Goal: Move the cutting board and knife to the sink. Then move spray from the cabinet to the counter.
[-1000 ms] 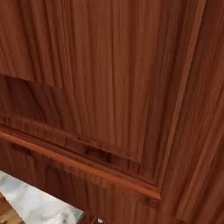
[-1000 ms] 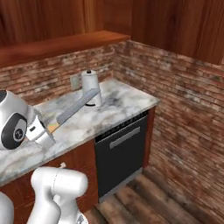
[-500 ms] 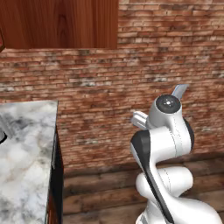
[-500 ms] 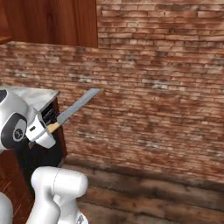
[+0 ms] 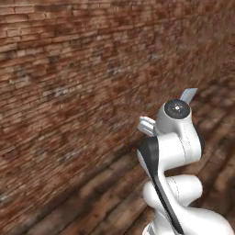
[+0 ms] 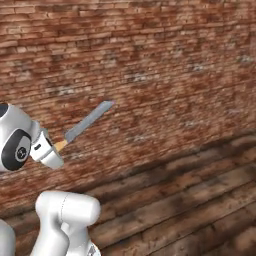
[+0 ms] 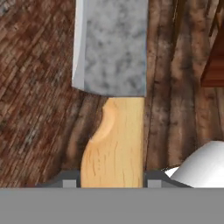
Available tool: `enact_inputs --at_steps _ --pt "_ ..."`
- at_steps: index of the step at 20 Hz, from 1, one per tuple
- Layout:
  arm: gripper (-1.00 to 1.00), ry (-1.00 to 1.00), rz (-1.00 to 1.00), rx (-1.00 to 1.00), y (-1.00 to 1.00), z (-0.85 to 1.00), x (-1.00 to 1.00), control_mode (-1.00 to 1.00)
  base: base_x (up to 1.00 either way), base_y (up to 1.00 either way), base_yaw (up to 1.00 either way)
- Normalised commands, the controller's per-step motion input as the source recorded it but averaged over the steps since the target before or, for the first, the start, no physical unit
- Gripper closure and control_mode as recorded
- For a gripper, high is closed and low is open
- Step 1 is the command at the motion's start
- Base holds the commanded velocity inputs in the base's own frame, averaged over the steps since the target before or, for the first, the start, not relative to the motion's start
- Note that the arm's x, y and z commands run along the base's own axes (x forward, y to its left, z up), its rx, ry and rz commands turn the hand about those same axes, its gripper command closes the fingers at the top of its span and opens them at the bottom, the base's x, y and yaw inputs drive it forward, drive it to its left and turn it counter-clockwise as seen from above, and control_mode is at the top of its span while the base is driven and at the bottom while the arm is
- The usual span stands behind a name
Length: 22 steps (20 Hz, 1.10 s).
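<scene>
A knife with a grey blade (image 7: 113, 48) and a pale wooden handle (image 7: 116, 144) sits in my gripper (image 7: 112, 179), which is shut on the handle. One dark fingertip (image 7: 65, 179) shows on each side of the handle. In the right base view the knife (image 6: 89, 121) sticks up and to the right from the hand (image 6: 47, 150), out over the floor. The left base view has the blade tip (image 5: 188, 94) poking out behind the arm's top joint. The cutting board, the spray and the counter are out of view.
A red-brown brick wall (image 6: 150, 60) runs across both base views, with a dark wooden plank floor (image 6: 190, 200) below it. A reddish-brown wooden edge (image 7: 214, 57) shows at the upper right of the hand view.
The whole picture has swung as the base turned: cabinet, counter and dishwasher have left the views, and brick wall and floor have come in. The knife stays held in the gripper.
</scene>
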Motion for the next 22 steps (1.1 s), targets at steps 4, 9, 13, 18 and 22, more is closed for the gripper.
enact_inputs --at_steps 4,9,13,18,22 --pt "1.0 0.0 0.0 0.0 0.0 0.0 0.0 1.0 0.0 -0.2 -1.0" --pt "1.0 0.0 0.0 0.0 0.0 0.0 0.0 1.0 0.07 -0.1 -1.0" --pt "1.0 0.0 0.0 0.0 0.0 0.0 0.0 1.0 0.18 0.0 -1.0" --pt "1.0 0.0 0.0 0.0 0.0 0.0 0.0 1.0 0.82 0.0 -0.7" --pt "1.0 0.0 0.0 0.0 0.0 0.0 0.0 1.0 1.0 -0.29 -0.27"
